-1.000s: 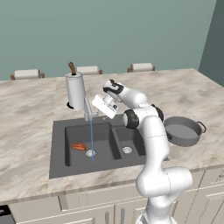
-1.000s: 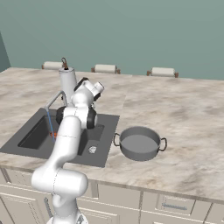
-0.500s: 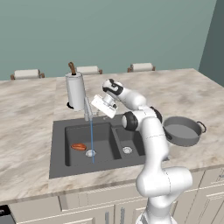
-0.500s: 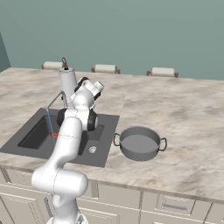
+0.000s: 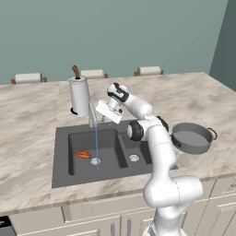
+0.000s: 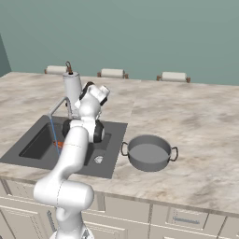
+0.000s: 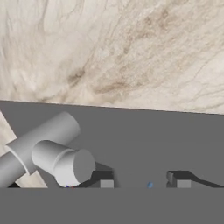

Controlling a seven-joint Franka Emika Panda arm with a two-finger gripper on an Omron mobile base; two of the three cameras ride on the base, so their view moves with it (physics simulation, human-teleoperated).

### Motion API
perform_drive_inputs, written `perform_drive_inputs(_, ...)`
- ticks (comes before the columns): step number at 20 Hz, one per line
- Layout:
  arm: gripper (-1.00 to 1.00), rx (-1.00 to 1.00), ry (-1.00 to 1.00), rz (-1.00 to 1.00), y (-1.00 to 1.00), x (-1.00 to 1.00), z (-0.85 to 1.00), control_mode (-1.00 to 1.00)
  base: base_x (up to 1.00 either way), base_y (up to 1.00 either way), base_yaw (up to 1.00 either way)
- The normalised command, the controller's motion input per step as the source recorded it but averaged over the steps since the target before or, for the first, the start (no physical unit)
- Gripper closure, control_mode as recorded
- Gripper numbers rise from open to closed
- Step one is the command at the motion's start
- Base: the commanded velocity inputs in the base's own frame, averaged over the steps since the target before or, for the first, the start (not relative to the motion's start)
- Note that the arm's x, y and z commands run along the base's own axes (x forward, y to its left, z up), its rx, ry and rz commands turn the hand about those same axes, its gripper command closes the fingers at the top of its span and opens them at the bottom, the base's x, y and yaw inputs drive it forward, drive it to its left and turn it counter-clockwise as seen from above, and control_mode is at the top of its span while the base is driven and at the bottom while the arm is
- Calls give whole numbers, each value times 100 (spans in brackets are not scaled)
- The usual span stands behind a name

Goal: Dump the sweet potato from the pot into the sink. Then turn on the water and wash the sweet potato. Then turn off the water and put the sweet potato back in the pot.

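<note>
The orange-brown sweet potato (image 5: 83, 155) lies in the larger left basin of the dark sink (image 5: 61, 174), left of the drain. A thin blue stream of water (image 5: 97, 146) falls from the curved faucet (image 5: 92, 113) into that basin. The grey pot (image 5: 191, 138) stands on the counter right of the sink, with nothing visible inside it. My gripper (image 5: 99, 112) hovers at the faucet's base behind the sink. In the hand view my gripper (image 7: 141, 183) is open with nothing between its tips, and the faucet's grey cylindrical handle (image 7: 65, 162) sits just left of the left fingertip (image 7: 103, 181).
A white paper-towel roll (image 5: 79, 96) with a brown top stands just behind the faucet, close to my hand. Three chair backs (image 5: 149, 70) line the counter's far edge. Marble counter (image 6: 196, 116) spreads right of the pot (image 6: 149, 153).
</note>
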Motion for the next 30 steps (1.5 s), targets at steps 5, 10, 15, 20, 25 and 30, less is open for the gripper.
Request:
perform_drive_inputs(5,-100,0,5,11,100,-4,66,-100,0,0,0)
perform_drive_inputs(10,-100,3,9,12,100,-4,60,-100,0,0,0)
perform_drive_inputs(15,-100,7,10,14,100,-1,57,-100,0,0,0)
perform_drive_inputs(20,-100,7,3,16,100,0,46,-100,0,0,0)
perform_drive_inputs(25,-100,5,0,17,100,6,40,-100,0,0,0)
perform_drive_inputs(30,-100,5,0,17,100,0,48,-100,0,0,0)
